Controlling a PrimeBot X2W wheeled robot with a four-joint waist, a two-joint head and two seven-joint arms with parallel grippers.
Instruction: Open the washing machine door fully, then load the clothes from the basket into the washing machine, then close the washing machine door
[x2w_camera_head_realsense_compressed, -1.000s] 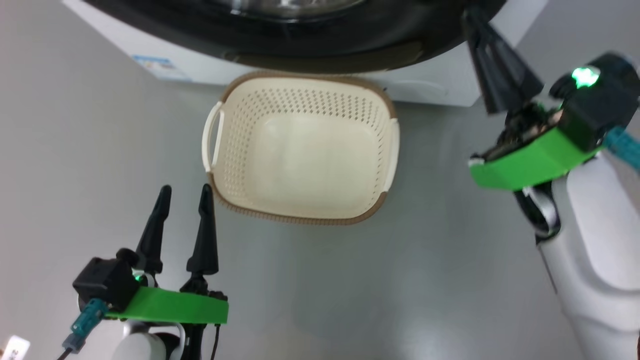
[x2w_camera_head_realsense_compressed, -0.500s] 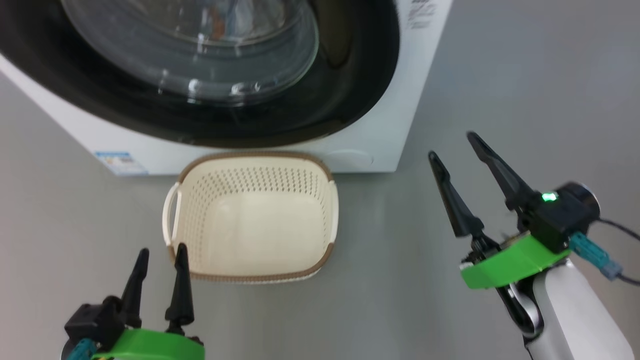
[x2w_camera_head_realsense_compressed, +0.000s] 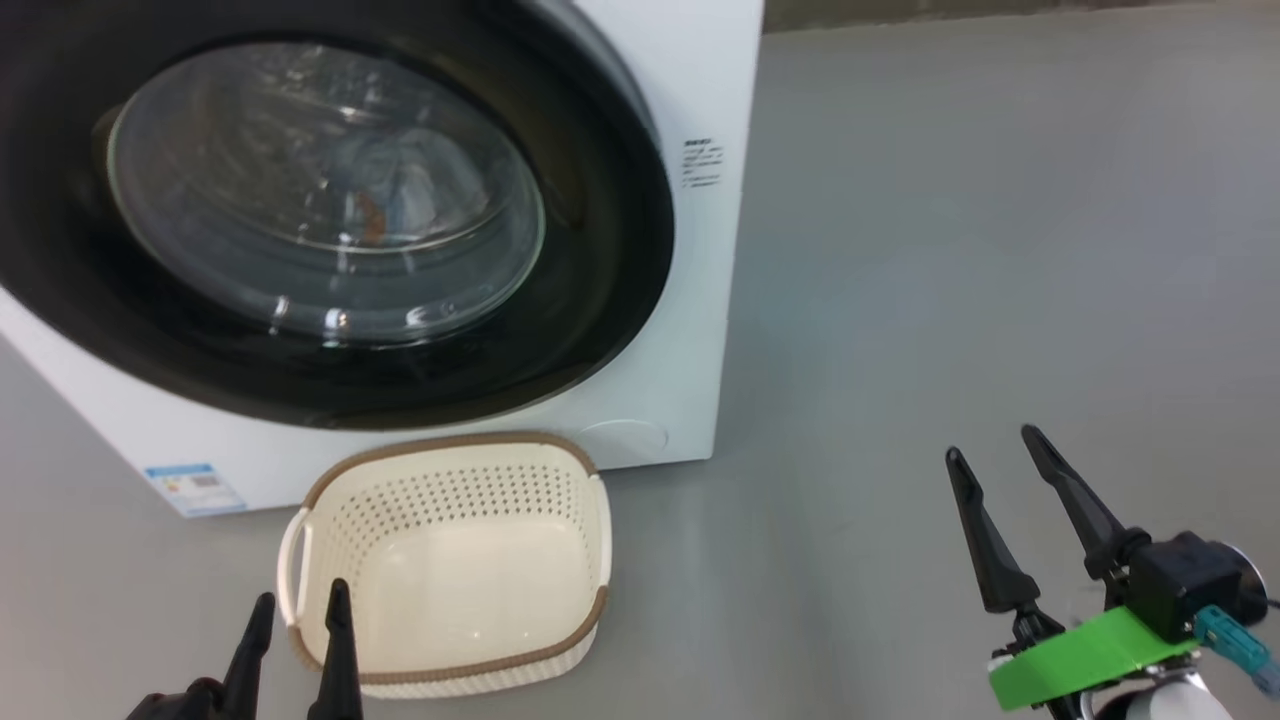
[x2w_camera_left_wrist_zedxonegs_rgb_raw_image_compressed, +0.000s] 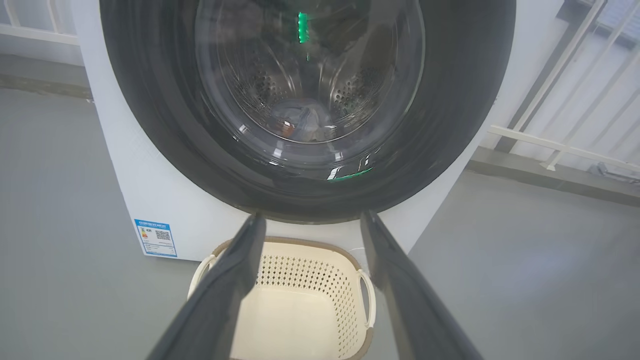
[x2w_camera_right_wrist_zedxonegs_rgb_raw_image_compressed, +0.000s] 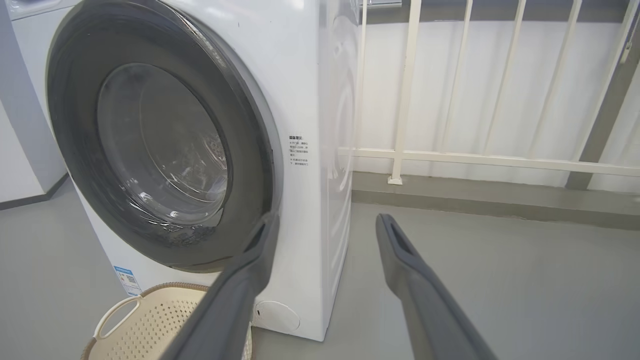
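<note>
The washing machine (x2w_camera_head_realsense_compressed: 700, 80) stands at the left with the washing machine door (x2w_camera_head_realsense_compressed: 600, 250) flat against its front, a black ring around domed glass. Through the glass the clothes (x2w_camera_head_realsense_compressed: 390, 170) lie in the drum, light blue with an orange spot, also seen as clothes (x2w_camera_left_wrist_zedxonegs_rgb_raw_image_compressed: 302, 120) in the left wrist view. In front of the machine the basket (x2w_camera_head_realsense_compressed: 450, 440) sits on the floor with nothing in it. My left gripper (x2w_camera_head_realsense_compressed: 300, 595) is open just before the basket's near rim. My right gripper (x2w_camera_head_realsense_compressed: 990, 445) is open over bare floor, right of the machine.
A white railing (x2w_camera_right_wrist_zedxonegs_rgb_raw_image_compressed: 405, 100) and pale wall run behind the machine to its right. Another white appliance (x2w_camera_right_wrist_zedxonegs_rgb_raw_image_compressed: 20, 100) stands to the machine's left. A blue label (x2w_camera_head_realsense_compressed: 195, 487) marks the machine's lower left corner. Grey floor (x2w_camera_head_realsense_compressed: 950, 250) spreads to the right.
The head camera has tilted up, bringing the whole door into view. My right gripper, shut by the door's rim a second ago, has opened and drawn back to the lower right.
</note>
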